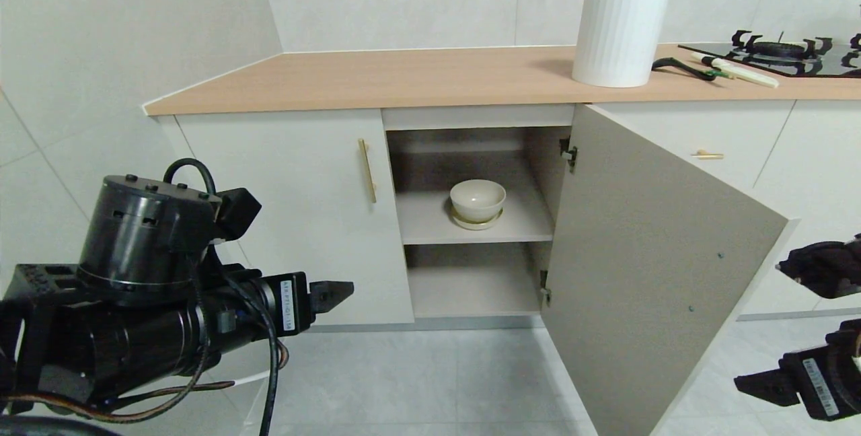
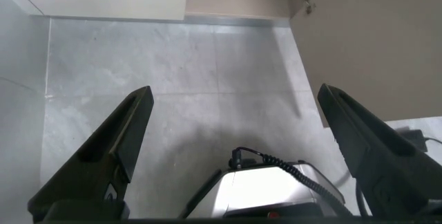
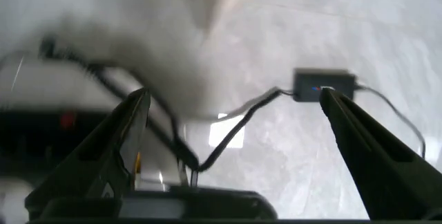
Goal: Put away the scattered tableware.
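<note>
Since the bowl (image 1: 477, 199) is already on its little plate (image 1: 475, 223) on the upper cabinet shelf (image 1: 430, 221), roughly mid-shelf and nearer the front edge, I'd guess the step now is shutting the cabinet door (image 1: 646, 247). The left hand (image 2: 235, 96) and right hand (image 3: 233, 96) both hang low over the floor, fingers spread apart, nothing in them. I'd get the right hand behind the door's free edge and push slow, so the bowl doesn't rattle. A couple of utensils (image 1: 736, 71) lie at the counter's (image 1: 403, 76) right end, and probably need a trip too.
</note>
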You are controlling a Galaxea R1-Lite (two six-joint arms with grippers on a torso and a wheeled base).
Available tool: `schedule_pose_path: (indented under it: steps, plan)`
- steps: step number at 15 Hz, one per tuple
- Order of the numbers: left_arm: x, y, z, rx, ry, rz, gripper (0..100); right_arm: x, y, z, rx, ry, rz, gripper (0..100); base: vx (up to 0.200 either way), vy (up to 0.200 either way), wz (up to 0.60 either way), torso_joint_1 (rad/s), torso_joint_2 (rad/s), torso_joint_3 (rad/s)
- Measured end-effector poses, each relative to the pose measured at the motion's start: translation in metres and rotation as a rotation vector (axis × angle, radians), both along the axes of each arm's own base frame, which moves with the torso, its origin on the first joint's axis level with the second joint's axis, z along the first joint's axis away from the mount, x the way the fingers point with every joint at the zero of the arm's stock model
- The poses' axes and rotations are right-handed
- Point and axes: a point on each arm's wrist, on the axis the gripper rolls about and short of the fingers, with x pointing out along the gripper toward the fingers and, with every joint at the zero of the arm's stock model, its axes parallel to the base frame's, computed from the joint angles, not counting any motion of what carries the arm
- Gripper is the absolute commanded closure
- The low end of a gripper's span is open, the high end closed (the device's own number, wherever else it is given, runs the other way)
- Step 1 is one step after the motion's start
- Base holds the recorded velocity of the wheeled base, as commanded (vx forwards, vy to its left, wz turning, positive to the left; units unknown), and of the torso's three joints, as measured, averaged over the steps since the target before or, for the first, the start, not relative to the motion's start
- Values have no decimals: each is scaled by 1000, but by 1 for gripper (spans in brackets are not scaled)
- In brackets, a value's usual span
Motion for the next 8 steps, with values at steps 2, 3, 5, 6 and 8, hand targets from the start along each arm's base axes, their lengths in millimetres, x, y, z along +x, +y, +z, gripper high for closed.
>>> schedule_pose_path:
  steps: [2, 3, 5, 6, 8]
  plan:
    - [0, 0, 0, 0, 0, 0, 0, 8, -17, 7, -18, -26, -84, 0, 0, 0, 0, 0, 0, 0]
    - [0, 0, 0, 0, 0, 0, 0, 11, -26, 11, -27, -41, -126, 0, 0, 0, 0, 0, 0, 0]
    - [0, 0, 0, 0, 0, 1, 0, 18, -39, 18, -30, -85, -195, 0, 0, 0, 0, 0, 0, 0]
    - [0, 0, 0, 0, 0, 1, 0, 25, -46, 23, -19, -147, -238, 0, 0, 0, 0, 0, 0, 0]
    - [0, 0, 0, 0, 0, 0, 0, 36, -54, 26, -6, -205, -287, 0, 0, 0, 0, 0, 0, 0]
